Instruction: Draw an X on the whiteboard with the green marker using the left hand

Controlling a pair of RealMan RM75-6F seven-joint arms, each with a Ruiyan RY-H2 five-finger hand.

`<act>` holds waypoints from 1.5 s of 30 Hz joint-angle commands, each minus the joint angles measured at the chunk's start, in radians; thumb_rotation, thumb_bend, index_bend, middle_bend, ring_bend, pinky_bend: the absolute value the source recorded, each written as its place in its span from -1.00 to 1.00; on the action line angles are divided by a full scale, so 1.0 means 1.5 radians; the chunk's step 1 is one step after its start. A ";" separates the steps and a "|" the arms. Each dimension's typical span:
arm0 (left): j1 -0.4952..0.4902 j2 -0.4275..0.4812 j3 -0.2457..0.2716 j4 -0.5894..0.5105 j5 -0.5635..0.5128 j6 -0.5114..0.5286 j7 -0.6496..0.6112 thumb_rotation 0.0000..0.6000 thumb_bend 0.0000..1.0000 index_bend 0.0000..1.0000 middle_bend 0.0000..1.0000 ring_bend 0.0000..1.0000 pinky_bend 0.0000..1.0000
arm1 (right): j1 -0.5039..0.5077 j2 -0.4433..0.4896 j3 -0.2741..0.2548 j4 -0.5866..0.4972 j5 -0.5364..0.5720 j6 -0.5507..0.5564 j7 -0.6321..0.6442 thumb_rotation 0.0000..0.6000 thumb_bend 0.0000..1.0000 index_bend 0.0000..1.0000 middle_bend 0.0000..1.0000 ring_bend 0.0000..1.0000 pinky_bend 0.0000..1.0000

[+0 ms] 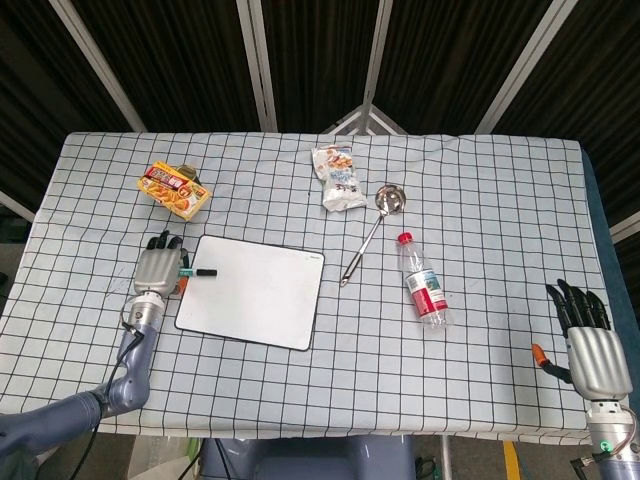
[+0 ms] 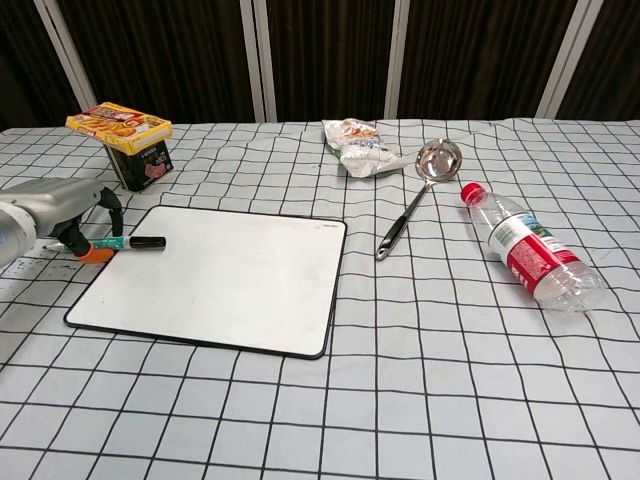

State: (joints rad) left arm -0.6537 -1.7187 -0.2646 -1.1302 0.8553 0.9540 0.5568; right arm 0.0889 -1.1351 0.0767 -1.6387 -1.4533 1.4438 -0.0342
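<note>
The whiteboard (image 1: pixel 250 290) (image 2: pixel 220 275) lies flat left of centre, its surface blank. The green marker (image 1: pixel 200 271) (image 2: pixel 135 241) lies across the board's far left corner, black cap pointing right. My left hand (image 1: pixel 158 268) (image 2: pixel 60 205) is at the board's left edge, over the marker's rear end. It holds the marker between its thumb on the near side and its fingers on the far side. My right hand (image 1: pixel 590 345) hangs off the table's front right corner with fingers straight and apart, holding nothing. The chest view does not show the right hand.
An orange snack box (image 1: pixel 175 189) (image 2: pixel 125 135) stands behind the left hand. A snack bag (image 1: pixel 338 177) (image 2: pixel 358 147), a metal ladle (image 1: pixel 372 228) (image 2: pixel 415 195) and a lying water bottle (image 1: pixel 423 282) (image 2: pixel 525 248) are to the right of the board.
</note>
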 commanded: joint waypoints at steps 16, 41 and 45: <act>0.062 0.113 0.002 -0.210 0.075 0.051 -0.125 1.00 0.02 0.44 -0.60 -0.91 -0.78 | -0.002 -0.001 -0.001 -0.005 0.002 0.002 -0.004 1.00 -0.38 -1.00 -1.00 -1.00 -1.00; 0.026 0.061 -0.029 -0.233 0.225 0.016 -0.449 1.00 0.02 0.47 -0.56 -0.89 -0.78 | 0.001 0.000 0.002 -0.005 0.009 -0.005 -0.002 1.00 -0.38 -1.00 -1.00 -1.00 -1.00; 0.021 0.052 -0.027 -0.228 0.223 0.017 -0.444 1.00 0.02 0.47 -0.56 -0.89 -0.78 | 0.000 0.001 0.002 -0.006 0.010 -0.005 -0.001 1.00 -0.38 -1.00 -1.00 -1.00 -1.00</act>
State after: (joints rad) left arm -0.6218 -1.6390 -0.3060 -1.4729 1.1900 0.9793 -0.1099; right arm 0.0895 -1.1340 0.0799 -1.6472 -1.4383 1.4365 -0.0360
